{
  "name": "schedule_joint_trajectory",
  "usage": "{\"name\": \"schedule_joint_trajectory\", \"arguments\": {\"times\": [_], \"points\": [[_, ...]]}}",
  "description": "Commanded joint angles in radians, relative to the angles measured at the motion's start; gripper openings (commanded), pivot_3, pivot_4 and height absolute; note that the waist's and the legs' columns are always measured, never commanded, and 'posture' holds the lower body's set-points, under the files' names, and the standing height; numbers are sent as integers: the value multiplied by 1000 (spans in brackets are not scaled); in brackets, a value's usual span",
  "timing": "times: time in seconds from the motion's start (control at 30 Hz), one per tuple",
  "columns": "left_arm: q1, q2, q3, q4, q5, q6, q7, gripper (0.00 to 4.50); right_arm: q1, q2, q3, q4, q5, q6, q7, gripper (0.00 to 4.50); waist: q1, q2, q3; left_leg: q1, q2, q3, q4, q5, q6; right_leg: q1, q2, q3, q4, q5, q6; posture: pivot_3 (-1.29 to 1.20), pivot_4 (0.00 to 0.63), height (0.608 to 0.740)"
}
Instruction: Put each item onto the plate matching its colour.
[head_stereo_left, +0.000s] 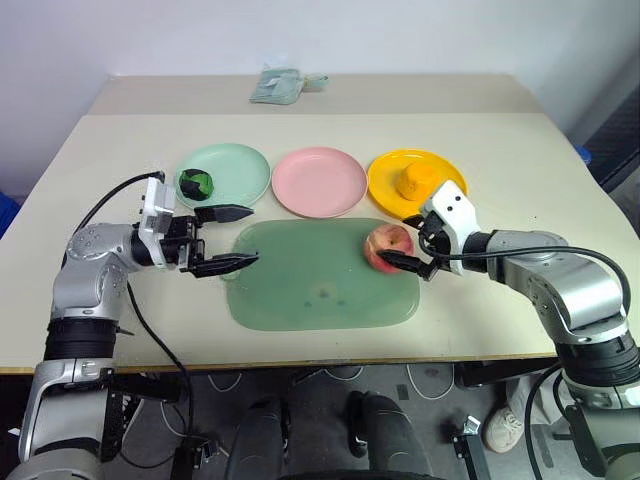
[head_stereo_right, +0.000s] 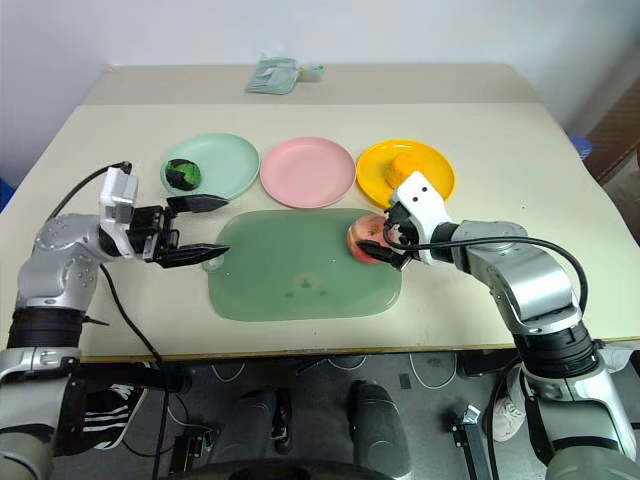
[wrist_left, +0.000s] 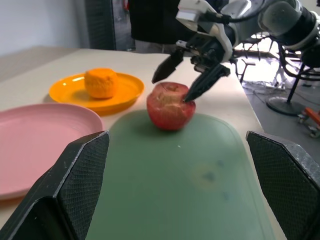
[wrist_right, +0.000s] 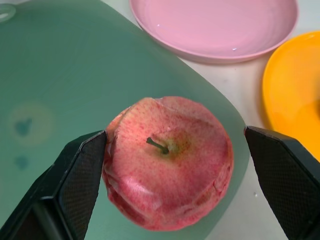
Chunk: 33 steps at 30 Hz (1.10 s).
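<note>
A pinkish-red toy apple (head_stereo_left: 389, 246) with a short dark stem is seen resting at the right end of a flat green rounded-rectangle mat (head_stereo_left: 300, 285), which lies on a beige table (head_stereo_left: 520, 170). The right gripper (head_stereo_left: 413, 246) is positioned around the apple with its two black fingers spread wide, one on each side of the fruit; in the right wrist view one finger appears to touch the apple while a gap remains at the other, so no grip is closed on it. Behind the mat, three round shallow plates are lined up: a pale mint green plate (head_stereo_left: 240, 165) carrying a dark green toy fruit with black patches (head_stereo_left: 195, 183), a bare pink plate (head_stereo_left: 320, 181), and a yellow-orange plate (head_stereo_left: 440, 170) carrying an orange toy fruit (head_stereo_left: 416, 180). The left gripper (head_stereo_left: 238, 238) is held level at the left end of the mat, fingers fully apart and holding nothing. A small folded pale green cloth (head_stereo_left: 280, 85) lies at the far edge of the table.
</note>
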Motion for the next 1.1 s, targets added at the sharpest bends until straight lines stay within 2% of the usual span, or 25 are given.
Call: {"name": "schedule_joint_trajectory", "arguments": {"times": [0.03,0.1,0.23,0.27,0.37,0.43,0.57,0.67,0.8,0.93,1.1], "points": [[-8,13,8,-19,2,-15,4,4500,1,-16,41,2,-34,-16,11,4457,1,0,0,0,0,0,0,0,0,0,0,0,0,0,0,0,150,740],[-8,14,7,-10,6,-16,3,4500,6,-22,55,-2,-37,-16,25,4457,2,0,0,0,0,0,0,0,0,0,0,0,0,0,0,0,150,740],[-10,11,16,3,0,-12,3,4500,1,-14,52,5,-45,-17,19,3350,1,0,0,0,0,0,0,0,0,1,0,0,-1,0,0,0,150,740],[-11,8,21,7,-1,-16,10,4500,-9,-8,45,0,-38,-16,19,3240,1,0,0,0,0,0,0,0,0,1,0,0,-1,0,0,0,150,740],[-28,-4,39,41,4,-24,57,4500,-55,26,15,8,-27,-9,-8,3238,0,0,0,0,0,0,0,0,0,1,0,0,-1,0,0,0,150,740],[-56,-15,49,96,45,-58,147,4500,-94,56,-4,22,-18,-7,-26,3238,0,0,0,0,0,0,0,0,0,0,0,0,0,0,0,0,150,740],[-78,-50,90,117,36,-67,270,4500,-204,145,-11,103,-49,-74,-90,3238,-4,0,0,0,0,0,0,0,0,0,0,0,0,2,3,0,150,740],[-90,-79,91,131,87,-98,396,4500,-324,237,27,251,-125,-198,-152,3238,-4,0,0,0,0,0,0,0,0,0,0,0,1,2,3,0,150,740],[-101,-85,76,159,146,-133,477,4500,-463,367,48,494,-192,-368,-193,3238,-3,0,0,0,0,1,0,0,0,0,0,0,1,2,4,0,150,740],[-103,-64,62,159,176,-133,493,4500,-600,473,115,836,-330,-609,-264,3238,-7,0,0,0,0,1,-1,0,0,-1,0,0,1,2,4,0,150,740],[-69,-51,73,90,153,-107,492,4500,-651,525,106,1120,-389,-768,-312,3238,-2,0,0,-1,0,1,-1,0,0,-1,-1,0,1,2,4,0,150,740]]}}
